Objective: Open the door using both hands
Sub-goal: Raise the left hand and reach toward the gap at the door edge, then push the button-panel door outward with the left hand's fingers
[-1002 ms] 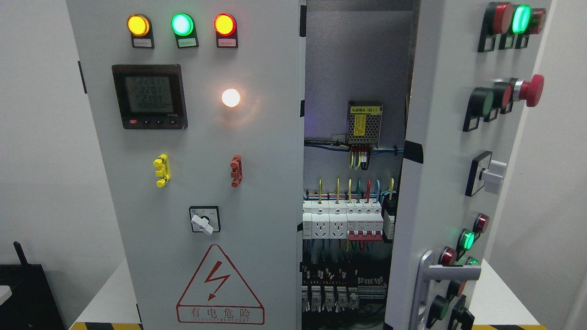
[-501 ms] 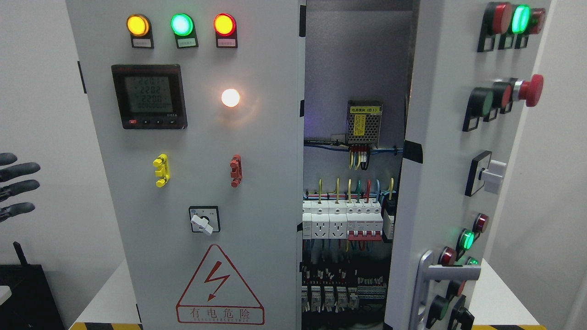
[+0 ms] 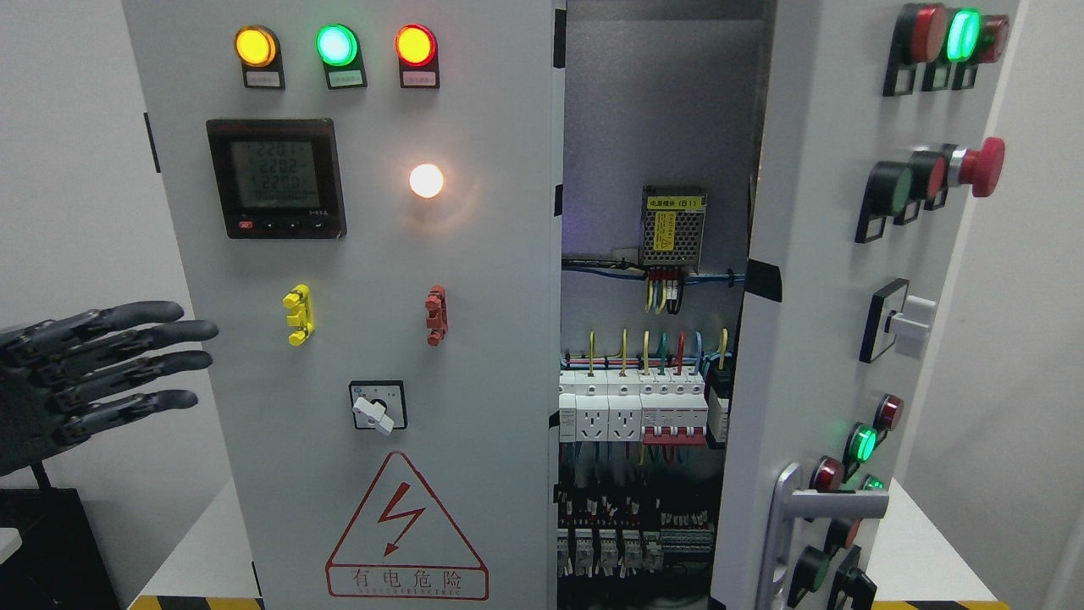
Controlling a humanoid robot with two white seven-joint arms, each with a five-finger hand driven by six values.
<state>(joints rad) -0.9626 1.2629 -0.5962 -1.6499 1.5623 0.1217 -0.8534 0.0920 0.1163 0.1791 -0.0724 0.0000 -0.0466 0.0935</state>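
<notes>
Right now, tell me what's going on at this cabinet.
A robot is working on an electrical cabinet with two doors. The right door already stands swung open, showing the breakers and wiring inside. The left door, with its meter and lit indicator lamps, looks closed. The robot's left hand shows at the picture's left edge with its fingers spread, holding nothing, its fingertips in front of the left door's outer edge; contact cannot be told. The right hand is out of view.

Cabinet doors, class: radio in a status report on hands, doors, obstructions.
Left hand open, beside left door. Right hand not in view. Right door ajar, left door shut. Nothing in the way.
</notes>
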